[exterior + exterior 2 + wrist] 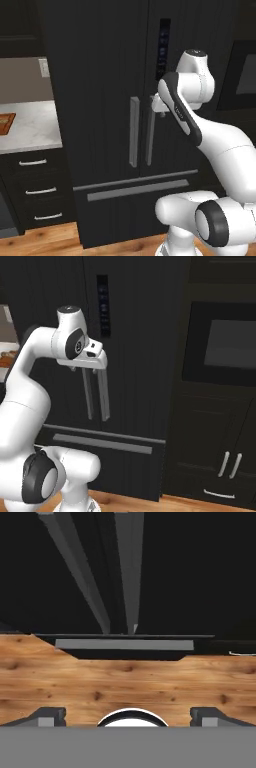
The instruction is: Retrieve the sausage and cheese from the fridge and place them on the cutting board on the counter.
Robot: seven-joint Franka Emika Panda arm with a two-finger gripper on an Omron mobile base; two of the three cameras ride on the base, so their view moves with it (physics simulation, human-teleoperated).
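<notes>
Fridge [100, 75]: tall, black, both upper doors shut, interior hidden. Two long grey vertical handles side by side at the door seam, left handle [133, 131] and right handle [149, 135]. Bottom drawer [135, 200] shut, with a grey horizontal bar [137, 190] across its front. Dark control panel [163, 47] set high in the right door.

Arm [220, 145]: rising from the base at lower right of the left base view, elbow bent, wrist held against the fridge front at the level of the handle tops. Hand close by the top of the right handle; contact with it not determinable.

Jaws: released, spread wide, grasping nothing. In the hand view, finger tips [47, 717] at the far lower corners, with bare wooden floor [125, 682] between them. Same view looking down the door front along both handles to the drawer bar.

Desk [30, 125]: white-grey marble, left of the fridge, over dark drawers [32, 190] with silver pulls. Cutting board [6, 122]: orange-brown, lying flat at the left edge of the left base view, cut off by the frame, well apart from the hand.

Right of the fridge: dark wall oven [225, 343] over dark cabinet doors [220, 456].
</notes>
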